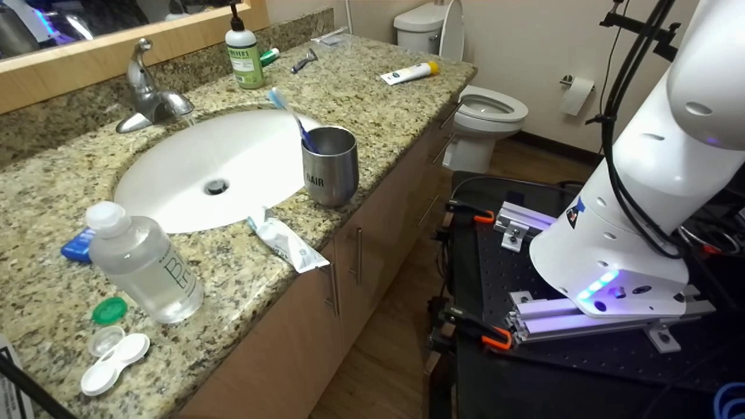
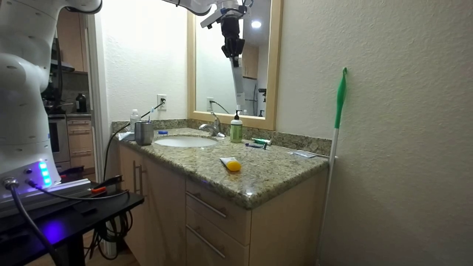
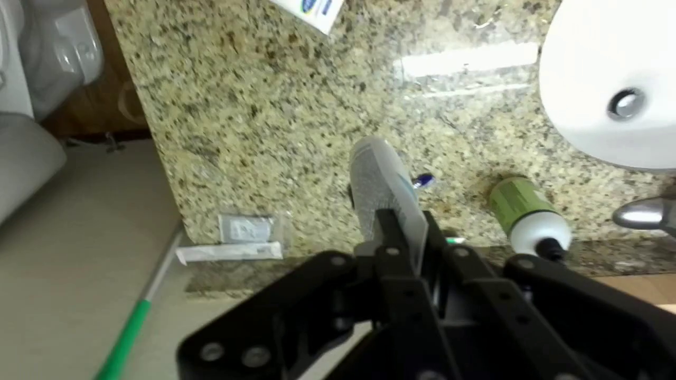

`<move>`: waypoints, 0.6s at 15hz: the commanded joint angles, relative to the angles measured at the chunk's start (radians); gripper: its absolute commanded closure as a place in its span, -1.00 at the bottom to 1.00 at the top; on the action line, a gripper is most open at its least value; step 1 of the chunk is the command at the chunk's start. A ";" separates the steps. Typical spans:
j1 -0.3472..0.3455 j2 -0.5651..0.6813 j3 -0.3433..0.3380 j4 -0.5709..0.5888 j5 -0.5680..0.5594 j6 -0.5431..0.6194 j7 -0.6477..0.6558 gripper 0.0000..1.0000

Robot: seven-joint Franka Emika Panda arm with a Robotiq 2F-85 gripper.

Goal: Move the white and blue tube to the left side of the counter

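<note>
My gripper (image 2: pixel 235 62) is shut on the white and blue tube (image 2: pixel 238 83), which hangs lengthwise below it in an exterior view, high in front of the mirror. From the wrist, the gripper (image 3: pixel 407 219) pinches the flat end of the tube (image 3: pixel 372 174), and its rounded end points down toward the stone. Only a faint bluish strip of its colour shows here; the rest of its print is turned away. Beneath it, clear of the tube's lower end, spreads the speckled granite counter (image 1: pixel 349 87), also visible in an exterior view (image 2: pixel 273 181).
Around the sink (image 1: pixel 169 169) stand a green soap bottle (image 1: pixel 245 61), a metal cup (image 1: pixel 330 174) with a toothbrush, and a clear bottle (image 1: pixel 151 267). A flat toothpaste tube (image 1: pixel 288 241) overhangs the front edge. A yellow-capped tube (image 2: pixel 230 163) and razor (image 1: pixel 304 60) lie farther along.
</note>
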 commanded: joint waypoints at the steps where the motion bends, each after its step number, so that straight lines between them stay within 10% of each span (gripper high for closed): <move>1: 0.110 0.001 0.069 0.048 -0.085 -0.017 -0.011 0.94; 7: 0.360 0.044 0.172 0.108 -0.193 -0.061 -0.022 0.94; 9: 0.330 0.012 0.178 0.049 -0.164 -0.017 0.019 0.78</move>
